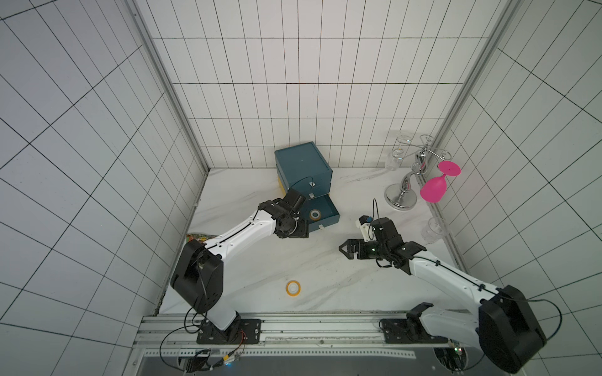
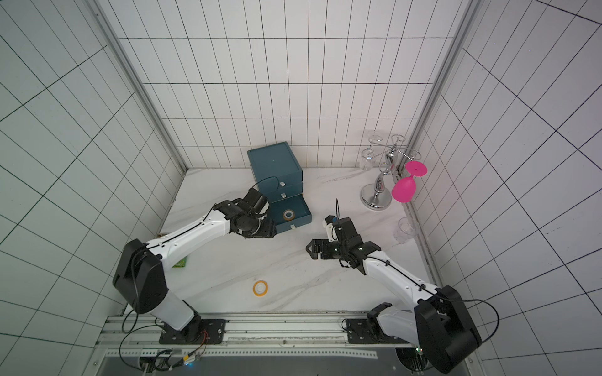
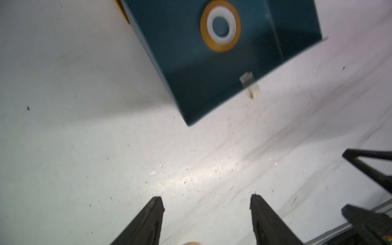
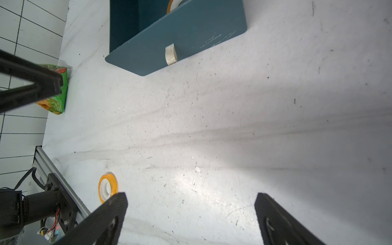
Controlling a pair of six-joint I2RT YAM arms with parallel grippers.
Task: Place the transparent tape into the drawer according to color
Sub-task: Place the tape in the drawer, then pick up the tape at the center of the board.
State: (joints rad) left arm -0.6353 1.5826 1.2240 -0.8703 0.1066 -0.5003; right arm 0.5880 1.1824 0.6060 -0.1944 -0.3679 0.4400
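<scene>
In both top views the cabinet (image 1: 303,162) stands at the back edge of the tabletop with its bottom drawer (image 1: 329,223) pulled out. One orange roll (image 1: 315,214) lies flat inside it. A second orange roll (image 1: 293,287) lies flat on the tabletop near the front edge, between the two arm bases. The left gripper (image 1: 299,229) hangs at the drawer's near corner. The right gripper (image 1: 345,250) hovers over the middle of the tabletop, well apart from the cabinet. I judge the left one slightly nearer the loose roll (image 2: 260,288), though the margin is small.

From the left wrist, the left gripper (image 3: 206,198) has its jaws spread with nothing between them. The stored roll (image 3: 204,27) sits on the floor of the drawer (image 3: 201,84), away from the fingertips. A sliver of the loose roll (image 3: 191,243) peeks in at the frame edge, between the two fingers.

From the right wrist, the right gripper (image 4: 191,197) is fully spread and empty, over bare tabletop. The loose roll (image 4: 114,182) lies just off one fingertip, to the side of the gap and towards the front rail.

The roll is round and flat (no long axis to line up with), so I only need the jaws to straddle its width. It lies back towards the front edge from both grippers.
</scene>
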